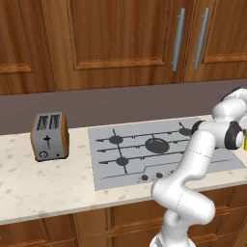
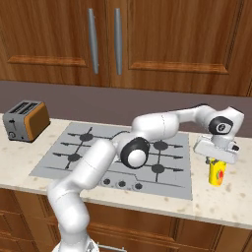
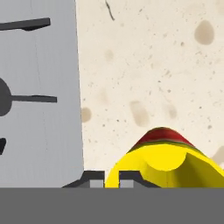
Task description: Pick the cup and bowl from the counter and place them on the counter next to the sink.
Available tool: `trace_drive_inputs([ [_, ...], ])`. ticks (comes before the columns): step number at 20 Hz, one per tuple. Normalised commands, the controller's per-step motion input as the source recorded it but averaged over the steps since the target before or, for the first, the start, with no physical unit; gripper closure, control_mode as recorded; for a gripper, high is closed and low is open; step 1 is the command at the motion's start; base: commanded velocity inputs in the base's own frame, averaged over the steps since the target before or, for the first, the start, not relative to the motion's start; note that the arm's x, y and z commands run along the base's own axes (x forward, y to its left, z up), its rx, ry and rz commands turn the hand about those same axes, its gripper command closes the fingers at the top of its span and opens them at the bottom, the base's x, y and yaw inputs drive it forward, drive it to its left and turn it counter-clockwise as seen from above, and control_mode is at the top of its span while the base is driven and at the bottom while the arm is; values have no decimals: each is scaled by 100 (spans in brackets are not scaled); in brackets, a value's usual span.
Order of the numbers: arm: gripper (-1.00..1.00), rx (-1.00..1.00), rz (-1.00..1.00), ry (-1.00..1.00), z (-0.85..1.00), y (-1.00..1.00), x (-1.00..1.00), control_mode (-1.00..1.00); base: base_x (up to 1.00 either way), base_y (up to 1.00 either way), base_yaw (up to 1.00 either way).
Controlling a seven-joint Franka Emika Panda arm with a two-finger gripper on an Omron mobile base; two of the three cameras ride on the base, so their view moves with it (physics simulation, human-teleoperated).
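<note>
The small yellow cup (image 2: pixel 216 173) with a red mark stands upright on the beige counter (image 2: pixel 231 199), just right of the stove plate. My gripper (image 2: pixel 215 161) reaches down onto it from above. In the hand view the cup (image 3: pixel 166 164) sits at the bottom, and the two dark fingertips of the gripper (image 3: pixel 111 180) stand close together with a strip of the cup's yellow wall between them. A sliver of the cup (image 1: pixel 245 143) shows at the right edge of the left base view. The bowl and the sink are out of view.
The grey stove plate (image 2: pixel 113 157) with its burners and knobs lies left of the cup. An orange-sided toaster (image 2: pixel 25 120) stands at the far left of the counter. Wooden cabinets (image 2: pixel 147 39) hang above the back wall.
</note>
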Motion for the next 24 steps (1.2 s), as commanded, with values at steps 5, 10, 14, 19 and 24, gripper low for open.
trace_drive_inputs([
  [5, 100, 0, 0, -13, 0, 0, -6, -100, 0, 0, 0],
  [10, 100, 0, 0, -14, 0, 0, -21, -100, 0, 0, 0],
  [14, 100, 0, 0, -15, 0, 0, -26, -100, 0, 0, 0],
  [19, 100, 0, 0, -22, 5, 0, -52, -100, 0, 0, 0],
  [24, 100, 0, 0, -28, 21, 8, -64, -100, 0, 0, 0],
])
